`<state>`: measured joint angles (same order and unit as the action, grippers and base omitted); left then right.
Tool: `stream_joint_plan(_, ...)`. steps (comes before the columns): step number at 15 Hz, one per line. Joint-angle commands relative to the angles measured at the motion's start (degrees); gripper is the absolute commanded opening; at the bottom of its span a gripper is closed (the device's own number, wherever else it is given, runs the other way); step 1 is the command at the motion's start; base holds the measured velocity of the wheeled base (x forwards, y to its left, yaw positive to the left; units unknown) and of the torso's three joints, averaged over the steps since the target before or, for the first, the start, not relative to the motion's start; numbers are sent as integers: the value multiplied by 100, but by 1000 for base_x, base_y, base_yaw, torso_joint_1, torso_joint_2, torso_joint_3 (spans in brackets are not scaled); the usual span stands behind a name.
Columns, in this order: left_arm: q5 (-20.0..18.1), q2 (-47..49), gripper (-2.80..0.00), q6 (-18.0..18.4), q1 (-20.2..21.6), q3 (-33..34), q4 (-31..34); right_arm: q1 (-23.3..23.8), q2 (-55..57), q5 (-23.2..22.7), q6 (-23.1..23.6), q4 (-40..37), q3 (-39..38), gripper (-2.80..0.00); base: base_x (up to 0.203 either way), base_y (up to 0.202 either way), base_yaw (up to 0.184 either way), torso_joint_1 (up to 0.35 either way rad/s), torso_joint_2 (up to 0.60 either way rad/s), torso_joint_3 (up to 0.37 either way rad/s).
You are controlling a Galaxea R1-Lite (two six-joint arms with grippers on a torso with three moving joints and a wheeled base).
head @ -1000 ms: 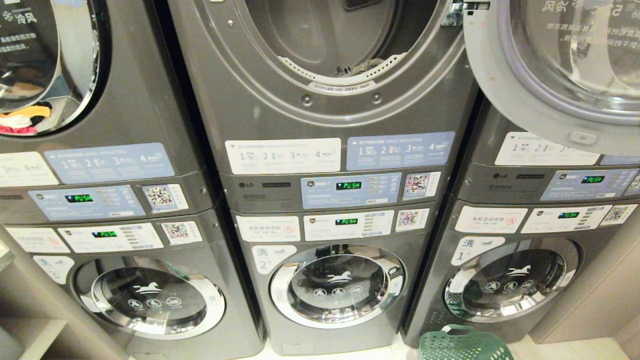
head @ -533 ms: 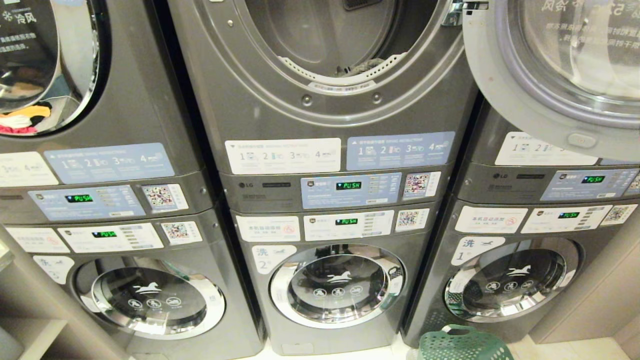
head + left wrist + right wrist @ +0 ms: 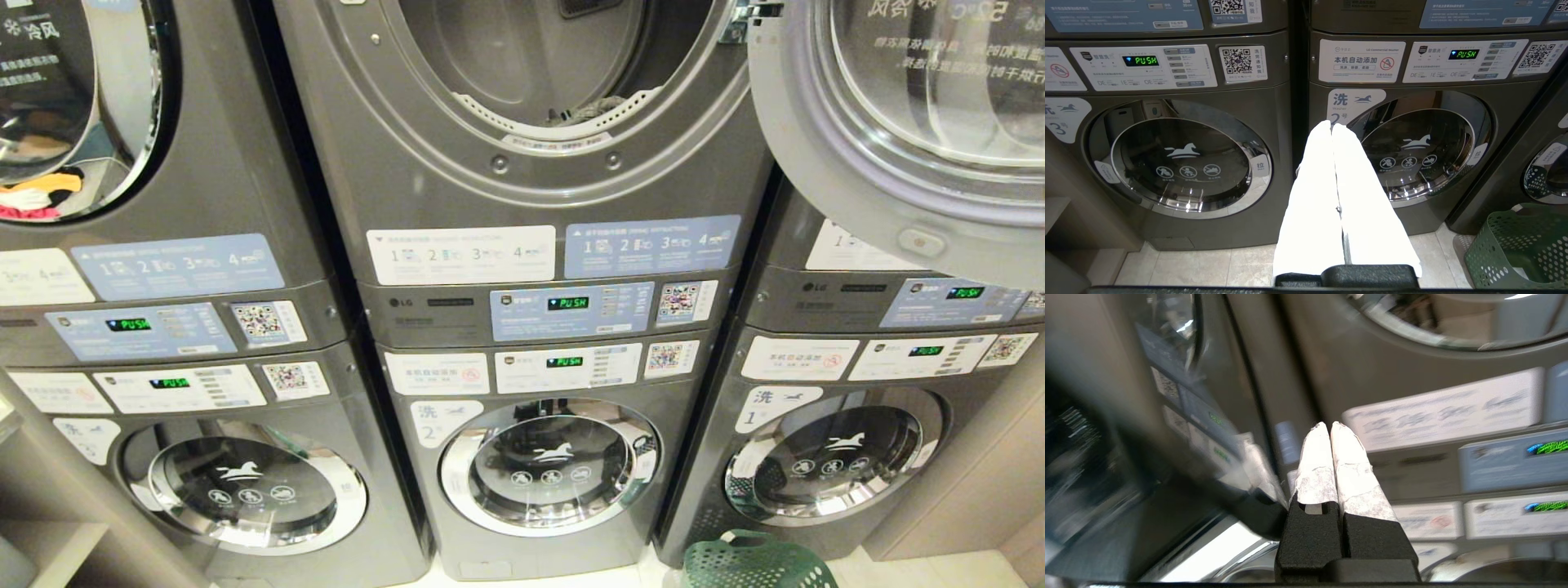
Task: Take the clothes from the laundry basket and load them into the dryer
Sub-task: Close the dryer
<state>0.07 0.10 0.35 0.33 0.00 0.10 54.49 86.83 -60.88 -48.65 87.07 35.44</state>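
The middle dryer [image 3: 522, 175] stands open, and a dark bundle of clothes [image 3: 588, 108] lies low in its drum. Its round door [image 3: 865, 204] hangs part-swung at the upper right. The green laundry basket [image 3: 755, 563] sits on the floor at the bottom right, also seen in the left wrist view [image 3: 1519, 245]. My left gripper [image 3: 1332, 125] is shut and empty, held low in front of the washers. My right gripper [image 3: 1329, 426] is shut and empty too, up by the control panels. Neither gripper shows in the head view.
Three stacked machines fill the view, with closed washer doors [image 3: 551, 465] below the control panels [image 3: 571, 310]. The left dryer's door [image 3: 73, 98] is closed. A shelf [image 3: 49, 539] stands at the lower left. A dark blurred edge [image 3: 1106, 457] lies close beside my right gripper.
The open dryer door has swung further out, so its rim now reaches lower and slightly further left in the head view. The machines and basket have stayed put.
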Motion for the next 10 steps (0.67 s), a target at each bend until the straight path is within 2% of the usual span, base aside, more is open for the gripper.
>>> stream_joint_plan(1, 1, -1, -280, 0, 2, 8, -1, -175, -1190, -38, -43, 60, -766, -280, 0, 0, 0, 0, 0, 0)
stream_joint_plan(7, 1, -1, -280, 0, 2, 0, -1, -1227, -4051, -36, -84, 57, -3043, -280, 0, 0, 0, 0, 0, 0)
stream_joint_plan(10, 1, -1, -280, 0, 2, 3, -1, -2199, -5058, -29, -80, -344, -3430, -280, 0, 0, 0, 0, 0, 0)
